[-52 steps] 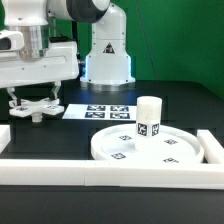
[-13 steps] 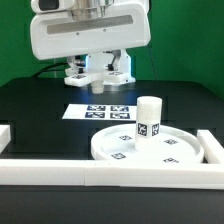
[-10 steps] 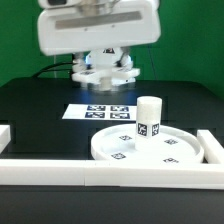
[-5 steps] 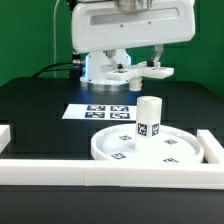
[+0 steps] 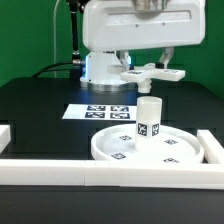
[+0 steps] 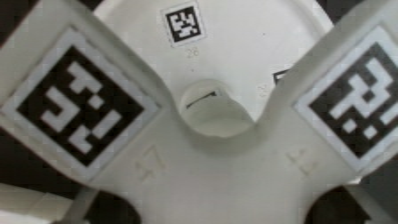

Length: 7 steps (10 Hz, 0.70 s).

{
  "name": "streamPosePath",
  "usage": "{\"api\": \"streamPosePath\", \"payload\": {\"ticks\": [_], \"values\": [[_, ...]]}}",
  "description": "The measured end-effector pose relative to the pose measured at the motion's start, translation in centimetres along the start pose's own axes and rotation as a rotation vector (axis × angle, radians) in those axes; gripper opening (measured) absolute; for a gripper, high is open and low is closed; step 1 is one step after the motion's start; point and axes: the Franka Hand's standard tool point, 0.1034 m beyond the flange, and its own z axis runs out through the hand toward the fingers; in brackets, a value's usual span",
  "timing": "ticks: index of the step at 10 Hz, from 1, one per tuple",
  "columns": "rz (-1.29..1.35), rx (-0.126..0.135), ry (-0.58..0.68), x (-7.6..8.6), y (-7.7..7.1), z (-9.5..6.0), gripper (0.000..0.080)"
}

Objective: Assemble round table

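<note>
The large rimmed round disc (image 5: pixel 104 150) lies on the black table at the exterior view's right. The short cylindrical post (image 5: pixel 149 119) stands upright on it. My gripper (image 5: pixel 148 62) is shut on the cross-shaped foot piece (image 5: pixel 153 73) and holds it level in the air just above the post, apart from it. In the wrist view the foot piece (image 6: pixel 214 150) fills the picture with two tagged arms and a rounded notch between them. Part of the disc (image 6: pixel 214 30) shows beyond it. My fingertips show there at the bottom left and right.
The marker board (image 5: pixel 100 111) lies flat behind the disc. White border rails run along the front (image 5: pixel 100 174), the left (image 5: pixel 5 135) and the right (image 5: pixel 212 146). The arm's base (image 5: pixel 103 62) stands at the back.
My gripper has carried the foot piece from the exterior view's left across to the right and now hangs over the post. Disc and post have not moved.
</note>
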Motion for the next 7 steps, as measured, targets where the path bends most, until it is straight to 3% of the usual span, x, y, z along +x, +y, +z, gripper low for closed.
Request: {"api": "streamPosePath", "payload": {"ticks": [7], "values": [[0.000, -0.007, 0.013, 1.2, 0.2, 0.5, 0.0446]]}}
